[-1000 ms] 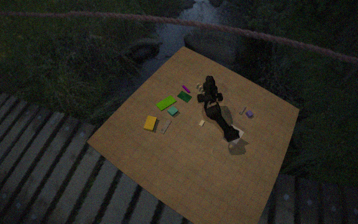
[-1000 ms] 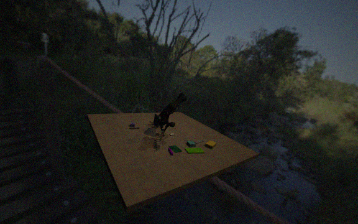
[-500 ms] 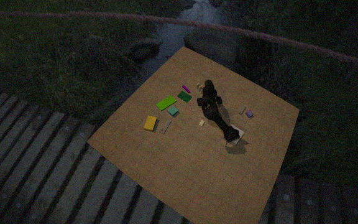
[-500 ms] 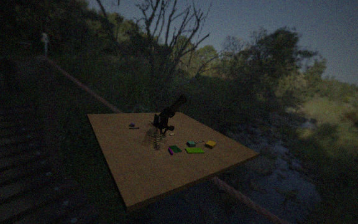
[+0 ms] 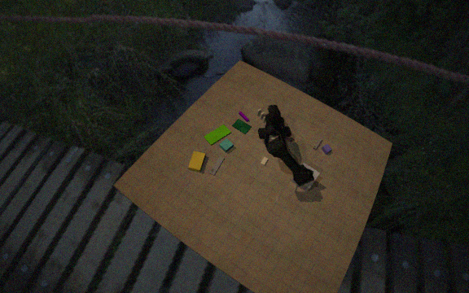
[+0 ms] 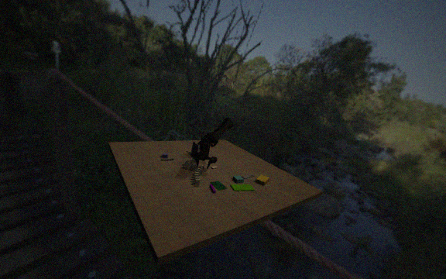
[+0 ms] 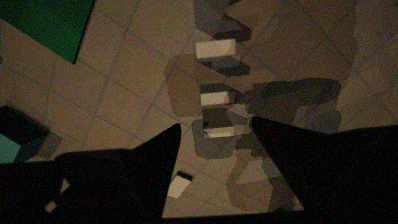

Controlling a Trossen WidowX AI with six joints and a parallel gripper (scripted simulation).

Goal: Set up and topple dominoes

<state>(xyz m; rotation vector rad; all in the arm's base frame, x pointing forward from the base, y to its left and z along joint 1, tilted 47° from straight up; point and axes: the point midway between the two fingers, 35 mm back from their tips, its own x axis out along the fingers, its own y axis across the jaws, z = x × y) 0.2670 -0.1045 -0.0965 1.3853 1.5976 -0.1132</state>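
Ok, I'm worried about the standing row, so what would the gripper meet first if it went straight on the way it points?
Probably the nearest pale domino, at the row's near end, between the open gripper's fingers; depth is unclear.

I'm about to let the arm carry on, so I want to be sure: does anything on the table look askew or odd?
One cream domino sits apart from the row and turned at an angle to it. It may simply be a missing piece awaiting placement. I see nothing spilled or damaged, though the light is dim.
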